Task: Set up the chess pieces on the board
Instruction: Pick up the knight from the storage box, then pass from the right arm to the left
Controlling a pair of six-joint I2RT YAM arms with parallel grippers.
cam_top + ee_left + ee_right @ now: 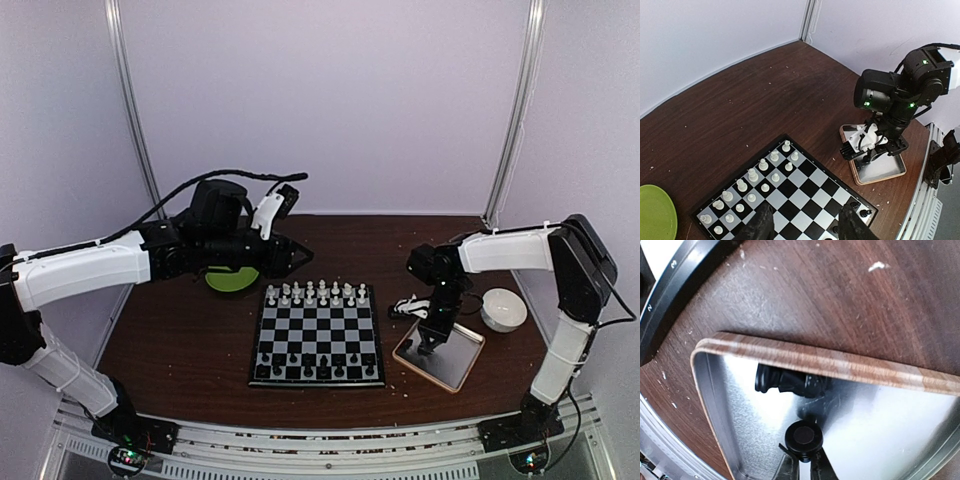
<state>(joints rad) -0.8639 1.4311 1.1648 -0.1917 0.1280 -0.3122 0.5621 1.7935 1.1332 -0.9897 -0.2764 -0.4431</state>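
The right claw (802,466) is clenched on a black chess piece (805,437) inside the tan-rimmed tray (815,362) just beside the board (318,340) on the table (180,340), while the left claw (805,227) hangs parted and empty near the white pieces (752,175).

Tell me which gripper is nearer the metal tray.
Right. The right gripper is down in the tray, pinching a black chess piece; the left gripper hangs near the board's far left corner.
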